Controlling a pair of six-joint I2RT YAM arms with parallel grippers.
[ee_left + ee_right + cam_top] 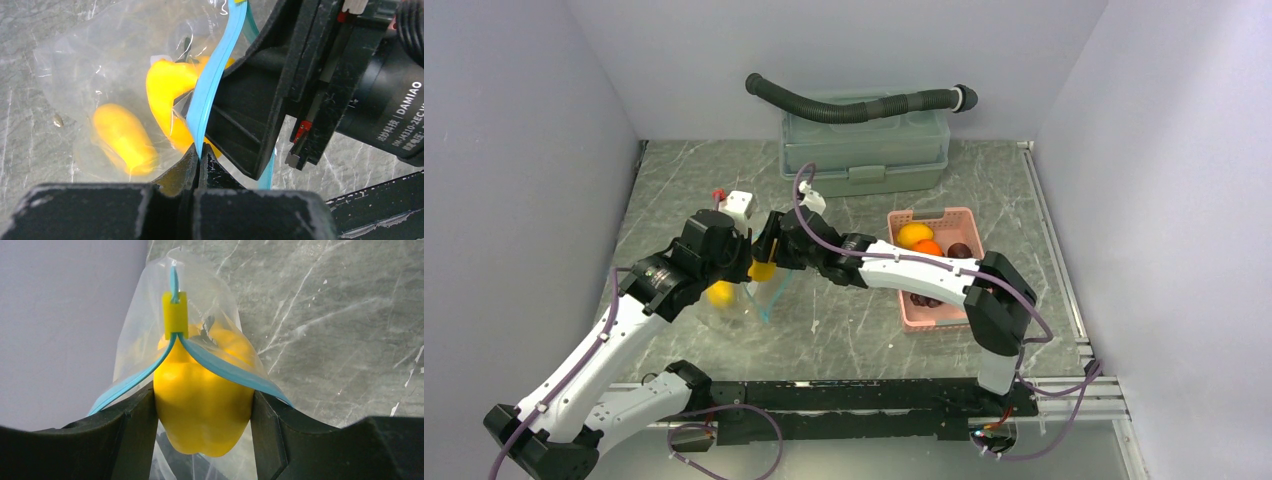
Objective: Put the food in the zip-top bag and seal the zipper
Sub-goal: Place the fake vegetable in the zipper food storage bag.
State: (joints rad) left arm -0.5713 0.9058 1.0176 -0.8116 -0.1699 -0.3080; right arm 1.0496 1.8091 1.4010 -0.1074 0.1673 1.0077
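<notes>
Right claw (201,396) — clamped around the yellow pepper (200,415).

The desk (854,325) is grey stone with thin white lines. A green box (864,150) sits at the back of it. A pink basket (932,323) sits on the right side. The clear zip-top bag (746,305) is held up over the desk left of the middle, well apart from the basket.

Bright, even light, faint shadows — glare on the bag (95,55), left pincer (197,162) blurred.
</notes>
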